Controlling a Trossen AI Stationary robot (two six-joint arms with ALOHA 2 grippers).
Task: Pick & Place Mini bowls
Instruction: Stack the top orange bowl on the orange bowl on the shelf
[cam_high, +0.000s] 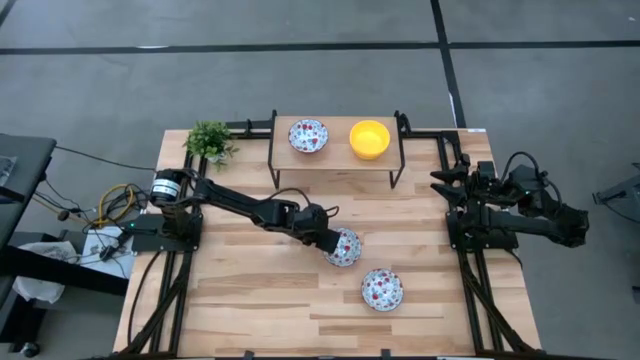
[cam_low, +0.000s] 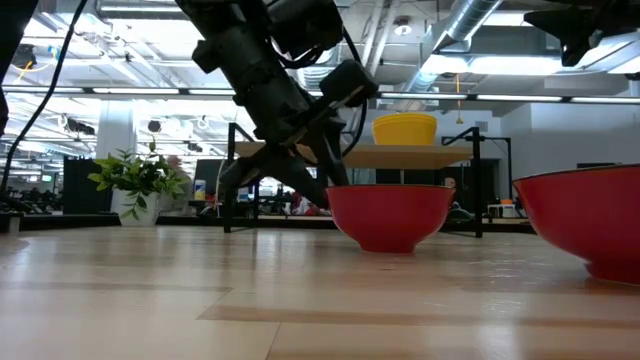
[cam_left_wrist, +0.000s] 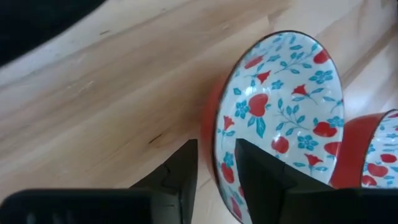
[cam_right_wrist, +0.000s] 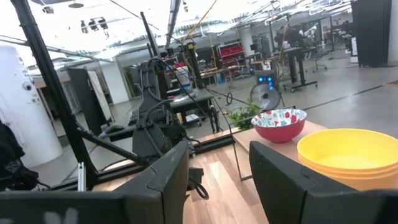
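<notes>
In the high view, the left gripper (cam_high: 335, 243) reaches to the middle of the frame and meets the rim of a small round bowl, red outside and white floral inside (cam_high: 346, 247); a second floral bowl (cam_high: 382, 289) lies just beside it to the lower right, so a careless lift could knock it. A third floral bowl (cam_high: 308, 135) and a glossy yellow bowl (cam_high: 369, 139) stand on the wooden shelf (cam_high: 336, 160) at the top, while the right gripper (cam_high: 447, 185) waits open at the right edge. In the low view, the bowl about to be gripped sits level at centre. In the left wrist view, the fingers (cam_left_wrist: 180, 168) straddle its thin rim, partly closed; such a narrow pinch may let the bowl tilt or slip.
</notes>
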